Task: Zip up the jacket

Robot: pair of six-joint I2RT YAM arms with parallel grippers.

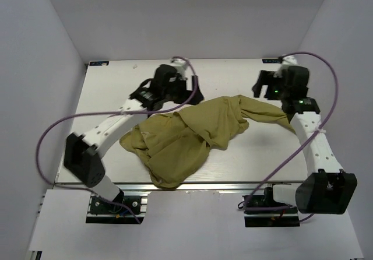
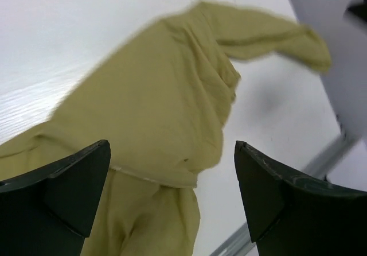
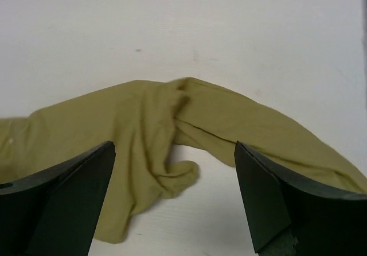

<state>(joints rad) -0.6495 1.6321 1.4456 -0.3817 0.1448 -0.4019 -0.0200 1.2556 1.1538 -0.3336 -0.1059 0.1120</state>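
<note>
Fingers (image 2: 63, 187) of the left gripper (image 2: 172, 147) and right gripper (image 3: 175, 147) are held spread and empty over a white table (image 1: 105, 97) between pale walls (image 1: 35, 67), the crumpled jacket (image 1: 180, 132) being stretched from lower left to upper right.

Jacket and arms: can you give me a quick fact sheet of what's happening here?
Jacket: olive, crumpled in a heap on the table
Sleeve: stretched out toward the table's right edge
Zipper: not clearly visible
Left gripper: open, above the jacket, holding nothing
Right gripper: open, above the sleeve, holding nothing
</note>
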